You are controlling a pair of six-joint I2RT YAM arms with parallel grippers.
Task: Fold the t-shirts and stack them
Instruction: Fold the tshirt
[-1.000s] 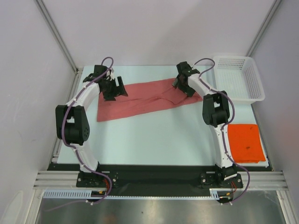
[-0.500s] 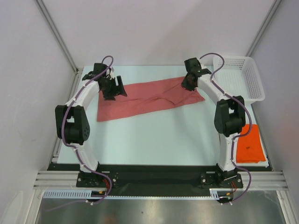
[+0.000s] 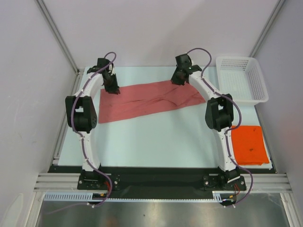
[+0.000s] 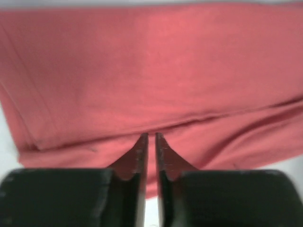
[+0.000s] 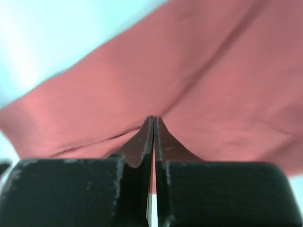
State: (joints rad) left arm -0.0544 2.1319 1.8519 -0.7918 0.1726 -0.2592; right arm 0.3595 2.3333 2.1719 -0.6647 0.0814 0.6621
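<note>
There are two t-shirts: one pink-red t-shirt [image 3: 151, 100] lying spread directly beneath the tips of both grippers, and one orange t-shirt [image 3: 249, 144] folded flat, well apart from the right gripper [image 3: 176, 81] and back toward that arm's base. There is one white basket [image 3: 259, 78], near the right gripper on its outer side and well apart from the left gripper [image 3: 113, 90]. Two arms carry those two grippers, two fingers on each, and one table [image 3: 156, 137] lies under everything.
</note>
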